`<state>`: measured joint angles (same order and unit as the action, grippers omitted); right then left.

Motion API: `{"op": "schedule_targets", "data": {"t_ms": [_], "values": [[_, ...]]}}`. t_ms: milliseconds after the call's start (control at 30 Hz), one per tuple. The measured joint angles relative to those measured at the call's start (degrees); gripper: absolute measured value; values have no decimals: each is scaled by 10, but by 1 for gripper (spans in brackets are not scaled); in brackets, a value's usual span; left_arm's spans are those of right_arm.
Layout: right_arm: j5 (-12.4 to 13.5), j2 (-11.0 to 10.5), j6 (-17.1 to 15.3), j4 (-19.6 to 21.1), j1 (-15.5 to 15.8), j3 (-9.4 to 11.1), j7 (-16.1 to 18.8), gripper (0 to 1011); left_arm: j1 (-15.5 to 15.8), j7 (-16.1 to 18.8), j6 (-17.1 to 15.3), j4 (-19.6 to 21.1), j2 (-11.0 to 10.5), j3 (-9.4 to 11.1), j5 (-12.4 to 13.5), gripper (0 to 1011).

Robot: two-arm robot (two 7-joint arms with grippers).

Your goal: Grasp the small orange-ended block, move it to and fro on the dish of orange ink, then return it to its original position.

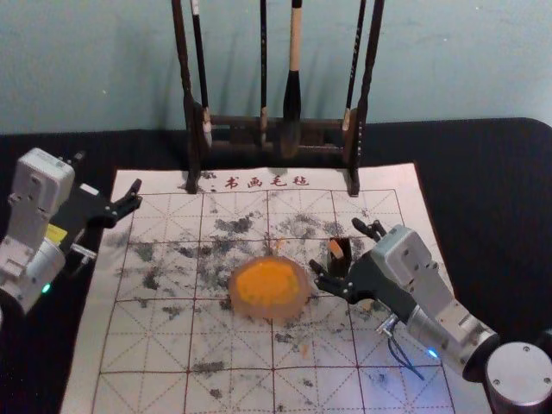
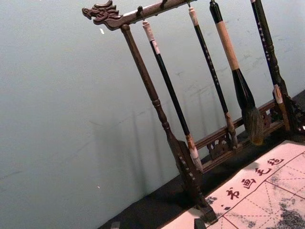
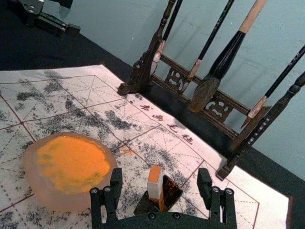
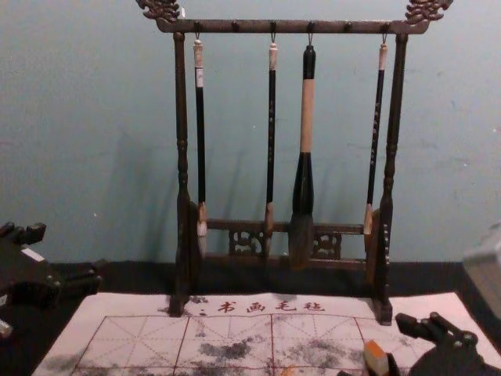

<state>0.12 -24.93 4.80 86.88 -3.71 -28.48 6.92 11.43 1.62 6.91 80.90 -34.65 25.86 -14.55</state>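
Observation:
My right gripper is open at the small orange-ended block, right of the dish of orange ink. In the right wrist view, the right gripper has its fingers apart, with the pale block between them and space on both sides. That block stands upright in a dark square holder, orange end up. The chest view has the block low at the right. My left gripper is parked open at the left of the mat; its fingertips peek in at the left wrist view's bottom edge.
A gridded writing mat with dark ink smudges lies under the dish and holder. Behind them, a dark wooden rack with several hanging brushes stands across the mat's back edge, close to the wall.

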Motion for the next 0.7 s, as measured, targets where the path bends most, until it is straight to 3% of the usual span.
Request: {"op": "schedule_targets", "data": {"t_ms": [500,700], "values": [[-3,3,-3,-1,-1,2,1,1002,0,0,0,0,0,0,0,1001],[-3,2,-3,-1,-1,1,1,914,0,0,0,0,0,0,0,1001]]}}
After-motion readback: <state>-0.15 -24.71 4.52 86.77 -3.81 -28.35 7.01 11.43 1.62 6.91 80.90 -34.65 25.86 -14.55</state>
